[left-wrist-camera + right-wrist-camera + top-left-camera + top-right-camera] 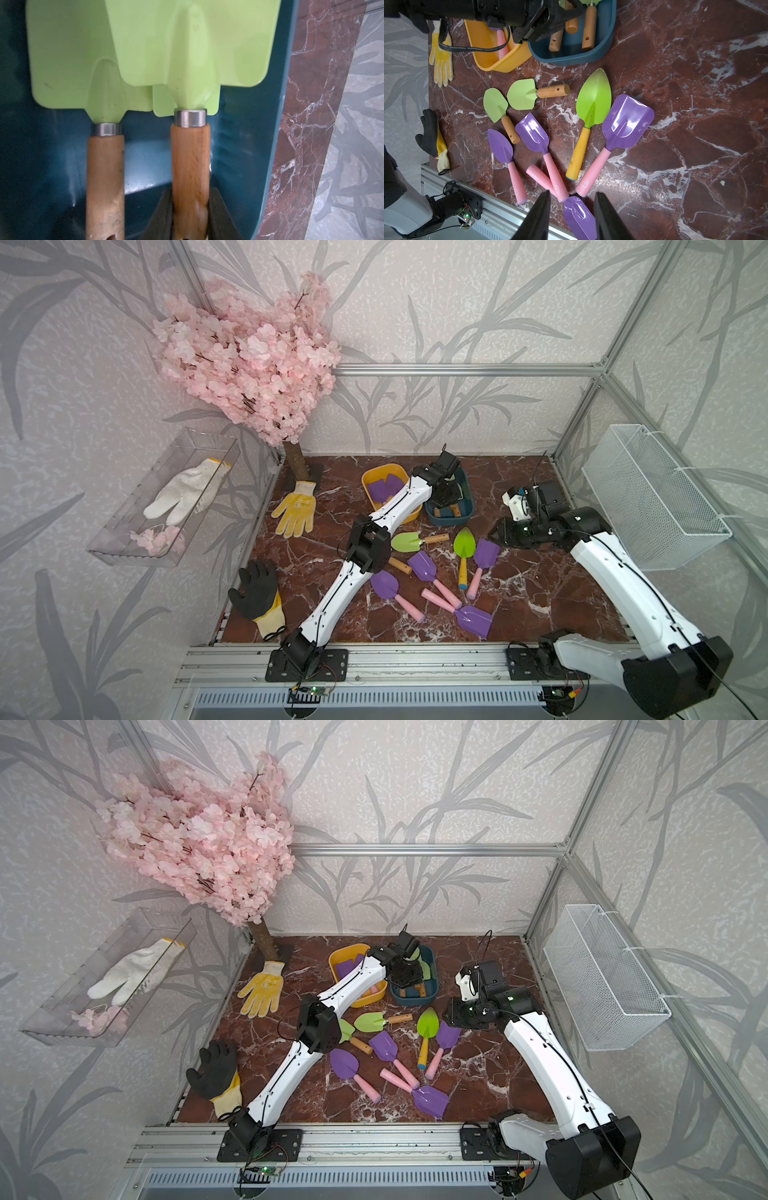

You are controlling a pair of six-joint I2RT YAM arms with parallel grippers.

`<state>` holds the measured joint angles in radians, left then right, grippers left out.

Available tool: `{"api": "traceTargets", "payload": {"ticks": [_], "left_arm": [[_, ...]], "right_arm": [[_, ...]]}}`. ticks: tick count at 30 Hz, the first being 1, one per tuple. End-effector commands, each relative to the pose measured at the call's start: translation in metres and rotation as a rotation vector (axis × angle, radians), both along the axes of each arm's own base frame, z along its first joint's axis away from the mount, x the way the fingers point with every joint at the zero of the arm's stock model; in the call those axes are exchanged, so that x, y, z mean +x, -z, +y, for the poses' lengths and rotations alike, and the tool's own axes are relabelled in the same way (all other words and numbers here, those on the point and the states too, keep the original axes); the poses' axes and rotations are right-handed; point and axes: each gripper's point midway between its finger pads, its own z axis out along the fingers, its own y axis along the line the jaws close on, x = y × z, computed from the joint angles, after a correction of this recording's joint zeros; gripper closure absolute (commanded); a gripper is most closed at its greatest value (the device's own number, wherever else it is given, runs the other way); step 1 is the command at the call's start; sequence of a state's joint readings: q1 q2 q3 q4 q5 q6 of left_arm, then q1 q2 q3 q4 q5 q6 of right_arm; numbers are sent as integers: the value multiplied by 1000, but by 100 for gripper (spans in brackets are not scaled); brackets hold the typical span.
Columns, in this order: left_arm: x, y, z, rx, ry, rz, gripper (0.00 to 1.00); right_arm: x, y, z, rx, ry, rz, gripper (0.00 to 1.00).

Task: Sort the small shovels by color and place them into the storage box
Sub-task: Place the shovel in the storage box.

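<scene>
My left gripper (190,193) is shut on the wooden handle of a light green shovel (193,52), held inside the teal storage box (280,104) over another green shovel (72,62). In both top views that gripper (446,495) hangs over the teal box (467,514). Beside it, the yellow storage box (370,481) holds purple shovels (384,489). Loose on the marble lie a light green shovel (409,541), a pointed green one (464,547) and several purple ones (423,566). My right gripper (573,194) stands open above a purple blade (579,220), holding nothing.
A yellow glove (295,512) and a black glove (255,593) lie at the table's left. A clear tray (124,547) on the left wall holds a white glove. A wire basket (648,497) hangs at the right. A pink blossom tree (249,360) stands at the back left.
</scene>
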<state>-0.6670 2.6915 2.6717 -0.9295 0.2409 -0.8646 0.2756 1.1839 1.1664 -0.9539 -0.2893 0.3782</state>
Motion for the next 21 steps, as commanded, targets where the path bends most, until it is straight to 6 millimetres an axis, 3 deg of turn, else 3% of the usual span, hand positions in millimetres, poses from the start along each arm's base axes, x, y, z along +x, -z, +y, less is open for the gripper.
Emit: {"api": "traceTargets", "payload": {"ticks": [1, 10, 21], "left_arm": [[-1, -9, 2, 13, 10, -17, 100], [-12, -6, 20, 97, -13, 11, 100], [-21, -5, 18, 106, 2, 36, 100]], "right_arm": [[-3, 1, -2, 1, 5, -5, 61], [-5, 4, -2, 5, 2, 1, 61], [-5, 6, -2, -1, 1, 5, 61]]}}
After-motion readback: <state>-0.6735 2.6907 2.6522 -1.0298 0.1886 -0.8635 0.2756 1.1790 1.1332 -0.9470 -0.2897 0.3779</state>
